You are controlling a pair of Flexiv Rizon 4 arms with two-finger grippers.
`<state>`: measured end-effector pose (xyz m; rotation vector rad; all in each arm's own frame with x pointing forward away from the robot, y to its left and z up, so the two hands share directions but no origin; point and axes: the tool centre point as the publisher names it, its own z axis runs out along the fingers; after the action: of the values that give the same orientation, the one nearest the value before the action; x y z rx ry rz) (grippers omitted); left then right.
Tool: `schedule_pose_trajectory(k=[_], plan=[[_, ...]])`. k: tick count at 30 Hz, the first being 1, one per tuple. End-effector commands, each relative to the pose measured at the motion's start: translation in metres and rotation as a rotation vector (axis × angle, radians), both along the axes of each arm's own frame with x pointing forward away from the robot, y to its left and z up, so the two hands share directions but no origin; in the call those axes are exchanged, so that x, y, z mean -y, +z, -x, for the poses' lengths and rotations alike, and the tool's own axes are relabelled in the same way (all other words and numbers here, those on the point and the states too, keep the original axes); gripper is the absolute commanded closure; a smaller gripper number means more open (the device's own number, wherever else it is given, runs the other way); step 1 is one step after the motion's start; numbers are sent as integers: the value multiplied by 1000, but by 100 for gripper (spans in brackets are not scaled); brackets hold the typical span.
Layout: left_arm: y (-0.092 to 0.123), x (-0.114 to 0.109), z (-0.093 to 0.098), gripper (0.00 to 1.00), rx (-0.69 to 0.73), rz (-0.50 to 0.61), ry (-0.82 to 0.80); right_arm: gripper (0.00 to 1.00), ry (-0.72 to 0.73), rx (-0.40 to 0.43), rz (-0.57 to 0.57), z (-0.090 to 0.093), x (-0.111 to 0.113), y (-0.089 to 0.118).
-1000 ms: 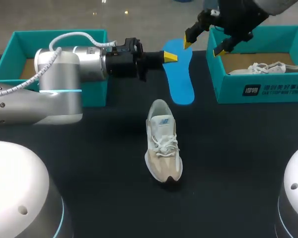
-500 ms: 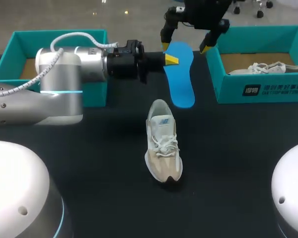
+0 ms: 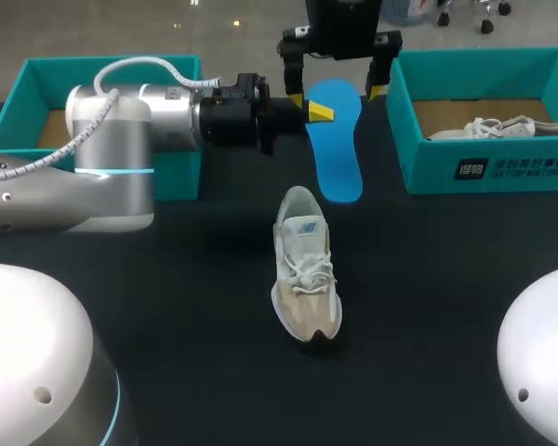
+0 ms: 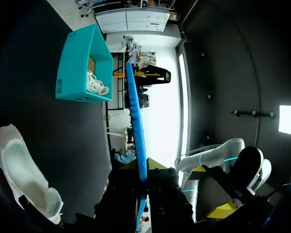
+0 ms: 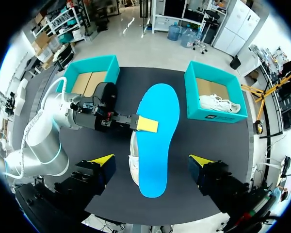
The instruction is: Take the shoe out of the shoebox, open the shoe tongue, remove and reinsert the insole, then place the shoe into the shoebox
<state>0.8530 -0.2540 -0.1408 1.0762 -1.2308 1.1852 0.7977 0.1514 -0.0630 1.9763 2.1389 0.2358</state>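
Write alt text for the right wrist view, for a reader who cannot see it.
The left gripper pinches a blue insole at its edge, ahead of the right gripper's open fingers. Beneath lies a shoe on the table.

Beige shoe [image 3: 305, 274] upright mid-table, blue insole [image 3: 338, 153] held aloft beyond it, open teal shoebox [image 3: 484, 172] nearby

- Right shoebox [image 3: 435, 160]: a line of dark print [image 3: 511, 168] runs along its teal front wall, a small boxed sign followed by two rows of characters, too small to make out with certainty.
- Shoe [image 3: 306, 279] on the table: a small tongue label [image 3: 306, 226] bears a logo mark. Its letters cannot be told.
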Motion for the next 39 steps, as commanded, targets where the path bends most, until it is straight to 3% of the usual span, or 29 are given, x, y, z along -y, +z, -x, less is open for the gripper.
schedule_pose_trajectory(k=[1,26,31,39], plan=[[1,-1,2,100,0,-3,-2,0,-11,-6,29,-3,-4,0],[-5,-1,6,100,-7,1,-1,0,-22,-18,15,-3,0,-1],[-5,-3,7,100,-7,3,6,0,-27,-80,-131,-4,17,-7],[-6,-6,6,100,-6,2,15,0,-13,-49,-259,-7,34,-13]])
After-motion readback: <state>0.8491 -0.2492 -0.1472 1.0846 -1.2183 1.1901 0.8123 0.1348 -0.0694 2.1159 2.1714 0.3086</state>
